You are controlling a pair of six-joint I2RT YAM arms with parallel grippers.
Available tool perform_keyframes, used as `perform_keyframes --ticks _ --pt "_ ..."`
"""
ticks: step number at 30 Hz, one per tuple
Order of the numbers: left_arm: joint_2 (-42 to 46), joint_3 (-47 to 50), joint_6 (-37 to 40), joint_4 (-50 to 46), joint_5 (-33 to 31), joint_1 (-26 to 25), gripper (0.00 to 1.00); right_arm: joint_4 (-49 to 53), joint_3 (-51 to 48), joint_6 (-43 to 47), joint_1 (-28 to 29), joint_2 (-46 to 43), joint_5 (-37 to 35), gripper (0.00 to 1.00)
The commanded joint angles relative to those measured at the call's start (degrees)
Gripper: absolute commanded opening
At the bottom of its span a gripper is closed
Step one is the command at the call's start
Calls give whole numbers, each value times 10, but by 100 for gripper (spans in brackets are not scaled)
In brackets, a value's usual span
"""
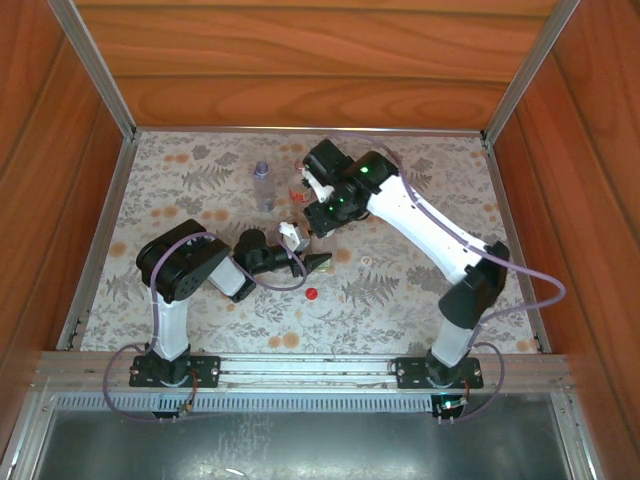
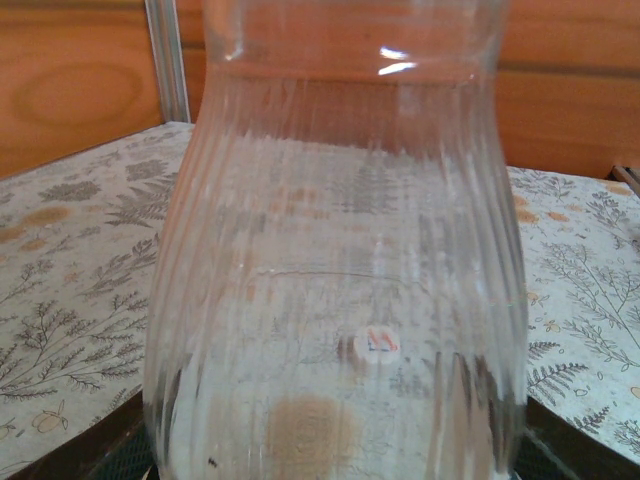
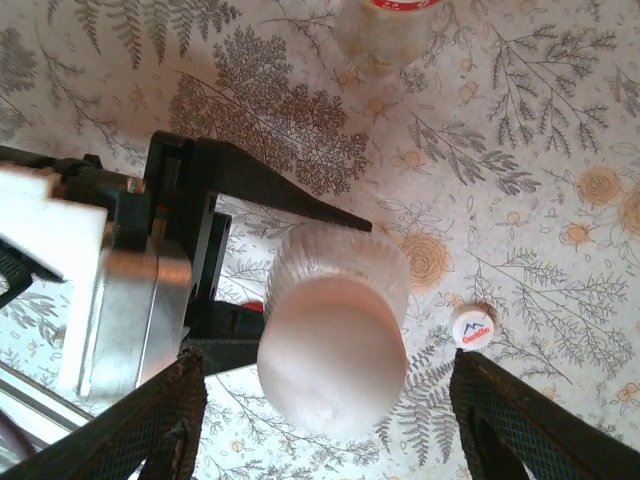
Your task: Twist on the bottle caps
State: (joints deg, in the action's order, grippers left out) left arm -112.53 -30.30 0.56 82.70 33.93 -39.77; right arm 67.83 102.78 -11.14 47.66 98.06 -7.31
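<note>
My left gripper (image 1: 298, 252) is shut on a clear ribbed bottle (image 2: 335, 250), which stands upright near the table's middle. A pale whitish cap (image 3: 335, 350) sits on top of that bottle. Directly above it hangs my right gripper (image 3: 328, 385), open, its fingers (image 3: 160, 425) standing well clear of the cap on both sides. A white cap with a logo (image 3: 472, 327) lies loose on the table to the right. A red cap (image 1: 312, 293) lies in front of the left gripper. Behind stand a bluish bottle (image 1: 262, 185) and a red-labelled bottle (image 1: 297, 186).
The floral table cover (image 1: 420, 180) is boxed in by wooden walls (image 1: 300, 60) and metal corner posts. The right arm (image 1: 430, 230) reaches diagonally across from the near right. Open table lies at the far left and near right.
</note>
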Motion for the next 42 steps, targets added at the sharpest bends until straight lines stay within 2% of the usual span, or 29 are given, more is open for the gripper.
perform_keyframes --ticks 1,4,7,14,19,27,31,36,42 --pt "-10 -3 -8 -17 5 1 62 -121 -75 -17 0 -95 -1 70" --pt "-15 -10 -15 -18 16 1 62 -183 -144 -2 -14 -148 37 75" --pt "-21 -18 -19 -18 29 1 62 -234 -205 44 -31 -188 83 75" --pt "-17 -18 -12 -17 48 1 62 -287 -271 26 -105 -215 173 55" --pt "-18 -14 -11 -18 49 1 62 -314 -297 4 -134 -199 219 48" --pt "-27 -7 -14 -17 40 1 62 -346 -297 5 -135 -156 284 42" --pt "-26 -5 -15 -17 37 1 62 -340 -295 9 -135 -142 289 34" --pt "-29 -5 -20 -17 21 1 62 -331 -307 9 -135 -146 310 32" --pt "-37 -5 -26 -17 13 1 62 -322 -334 -2 -135 -158 310 23"
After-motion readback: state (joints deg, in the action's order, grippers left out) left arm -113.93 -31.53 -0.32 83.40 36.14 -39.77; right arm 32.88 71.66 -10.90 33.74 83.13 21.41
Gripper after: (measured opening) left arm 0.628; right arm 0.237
